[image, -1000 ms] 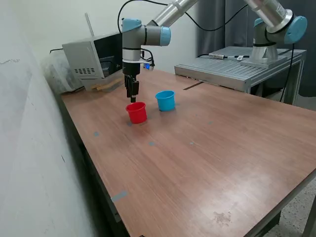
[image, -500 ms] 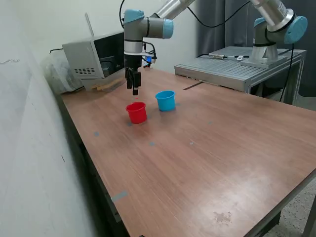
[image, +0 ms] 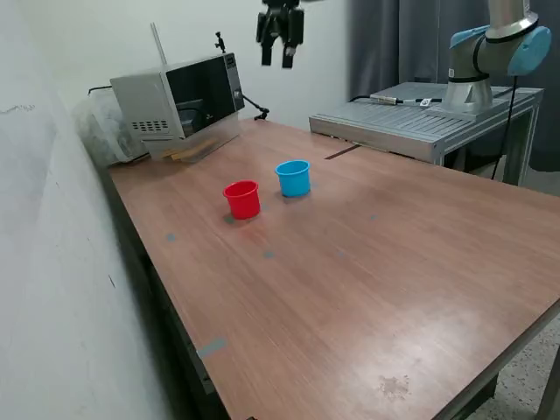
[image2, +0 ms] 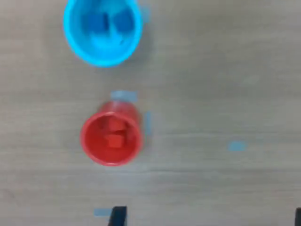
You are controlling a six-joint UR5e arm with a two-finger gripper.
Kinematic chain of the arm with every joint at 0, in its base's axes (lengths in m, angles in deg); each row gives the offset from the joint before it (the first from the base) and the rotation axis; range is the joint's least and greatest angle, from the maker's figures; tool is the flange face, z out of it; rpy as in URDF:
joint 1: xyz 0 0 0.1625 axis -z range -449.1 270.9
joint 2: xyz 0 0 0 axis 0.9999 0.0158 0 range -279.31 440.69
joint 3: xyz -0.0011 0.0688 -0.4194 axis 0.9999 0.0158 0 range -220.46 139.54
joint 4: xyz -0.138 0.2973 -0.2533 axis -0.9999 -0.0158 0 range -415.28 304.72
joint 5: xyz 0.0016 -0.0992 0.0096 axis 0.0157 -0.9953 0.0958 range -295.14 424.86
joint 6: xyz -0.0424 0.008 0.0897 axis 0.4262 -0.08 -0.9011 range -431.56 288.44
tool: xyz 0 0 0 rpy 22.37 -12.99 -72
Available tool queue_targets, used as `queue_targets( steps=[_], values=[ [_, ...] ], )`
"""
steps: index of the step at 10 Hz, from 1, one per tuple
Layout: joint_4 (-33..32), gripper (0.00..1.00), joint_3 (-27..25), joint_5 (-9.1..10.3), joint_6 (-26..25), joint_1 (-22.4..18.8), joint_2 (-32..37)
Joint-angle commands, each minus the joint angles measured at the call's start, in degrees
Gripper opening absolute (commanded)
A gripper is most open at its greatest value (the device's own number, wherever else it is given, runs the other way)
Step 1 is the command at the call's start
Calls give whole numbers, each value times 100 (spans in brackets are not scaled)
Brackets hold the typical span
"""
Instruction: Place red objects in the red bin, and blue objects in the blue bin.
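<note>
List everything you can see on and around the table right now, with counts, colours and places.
red cup: one, bright red, upright on the table, the exterior view's left of the blue cup.
blue cup: one, light blue, upright beside the red cup.
blue cubes: two, dark blue, inside the blue cup.
red cubes: red, inside the red cup; count unclear, blurred.
microwave: one, grey, far corner of the table.
table: one, brown wood-grain, with small blue tape marks.
metal platform: one, grey, behind the table.
gripper: one, black, raised high above the table, holding nothing visible.
</note>
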Motion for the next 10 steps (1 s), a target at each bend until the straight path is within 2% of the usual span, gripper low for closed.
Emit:
queue_targets(
  steps=[1, 2, 3, 5, 8, 10],
  values=[
    [1782, 100, -186, -367, -645, -746, 1776],
    [2144, 100, -203, -517, -901, -1018, 2067],
    [2347, 100, -316, -527, -1113, -1204, 2261],
    [2376, 100, -755, -518, -1525, -1241, 2526],
    [2367, 100, -967, -509, -1537, -1398, 2641],
    [2367, 100, -1291, -509, -1545, -1478, 2833]
  ],
)
